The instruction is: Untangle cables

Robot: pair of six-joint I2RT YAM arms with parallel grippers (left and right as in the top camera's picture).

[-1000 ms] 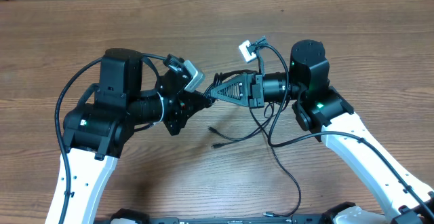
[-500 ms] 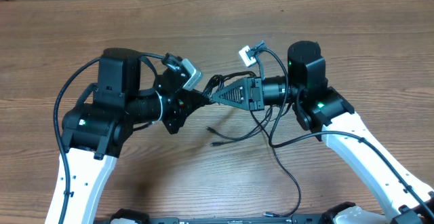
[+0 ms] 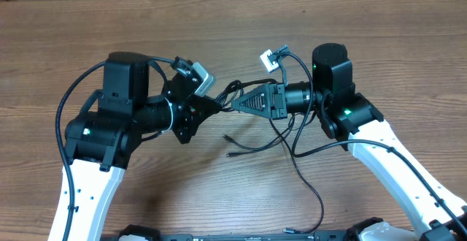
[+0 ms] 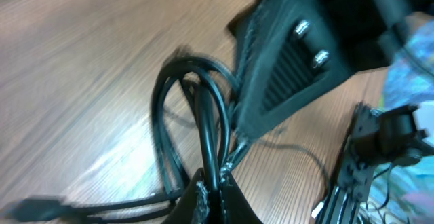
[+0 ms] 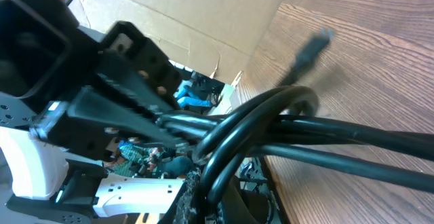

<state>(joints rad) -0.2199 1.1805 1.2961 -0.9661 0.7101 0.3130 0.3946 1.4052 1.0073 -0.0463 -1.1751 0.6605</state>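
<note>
The cables point(image 3: 235, 89) are thin black cords bunched in small loops between my two grippers at the table's middle. Their loose ends point(image 3: 252, 150) with small plugs trail over the wood toward the front. My left gripper point(image 3: 221, 104) is shut on several looped cable strands point(image 4: 203, 108), pinched between its fingertips point(image 4: 203, 198). From the right, my right gripper point(image 3: 238, 105) meets it tip to tip and is shut on two or three looped strands point(image 5: 261, 119). In the left wrist view the right gripper point(image 4: 285, 68) looms just behind the loop.
A long cable strand point(image 3: 310, 190) runs toward the front edge. Each arm's own thicker wiring arcs beside it, with a white camera point(image 3: 268, 57) above the right wrist. A cardboard box point(image 5: 203, 13) shows beyond the table in the right wrist view.
The two grippers have drawn slightly apart, left arm leftward and right gripper rightward. The cable loops now stand out more between and above the tips.
</note>
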